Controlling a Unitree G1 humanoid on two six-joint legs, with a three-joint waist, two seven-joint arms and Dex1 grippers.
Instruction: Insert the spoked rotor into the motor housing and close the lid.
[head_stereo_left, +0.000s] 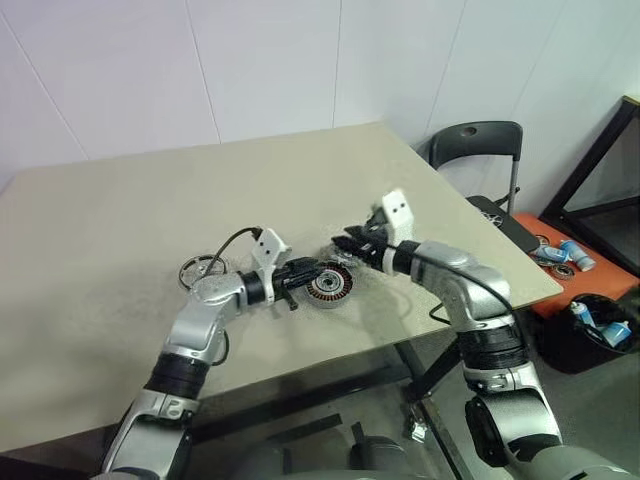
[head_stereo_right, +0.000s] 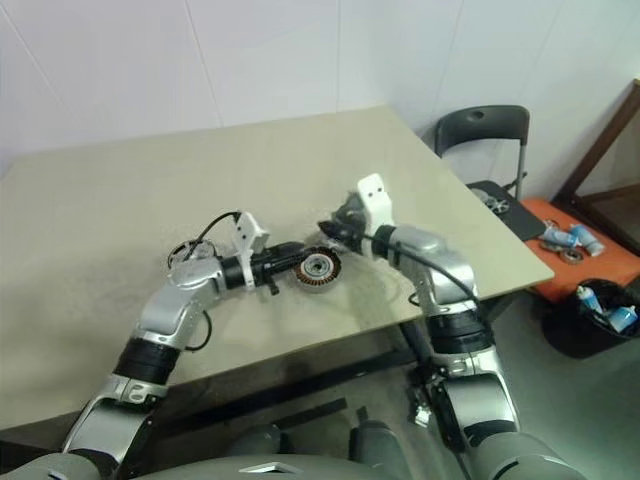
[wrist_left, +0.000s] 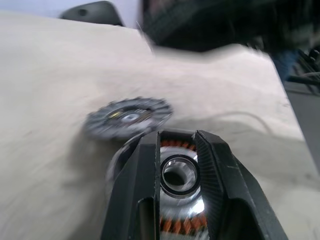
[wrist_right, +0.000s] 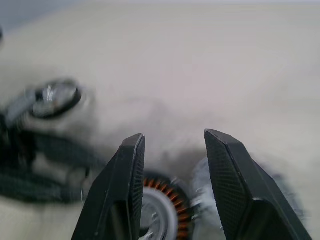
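My left gripper (head_stereo_left: 305, 276) is shut on the motor housing (head_stereo_left: 330, 285), a silver-rimmed disc with copper windings, and holds it face up just above the table; its fingers (wrist_left: 145, 165) flank the dark hub. The right gripper (head_stereo_left: 347, 243) hangs open just beyond the housing, nothing between its fingers (wrist_right: 125, 170). The spoked rotor (head_stereo_left: 200, 270), a light grey open-spoked ring, lies flat on the table behind my left forearm. A dark grey ribbed disc (wrist_left: 127, 120) lies on the table between the housing and the right gripper.
The beige table (head_stereo_left: 150, 200) ends close to the right arm, with its corner at the right front. Past that edge stand a black folding chair (head_stereo_left: 480, 140), an orange tray (head_stereo_left: 590, 285) with small parts and a black bin (head_stereo_left: 600, 330).
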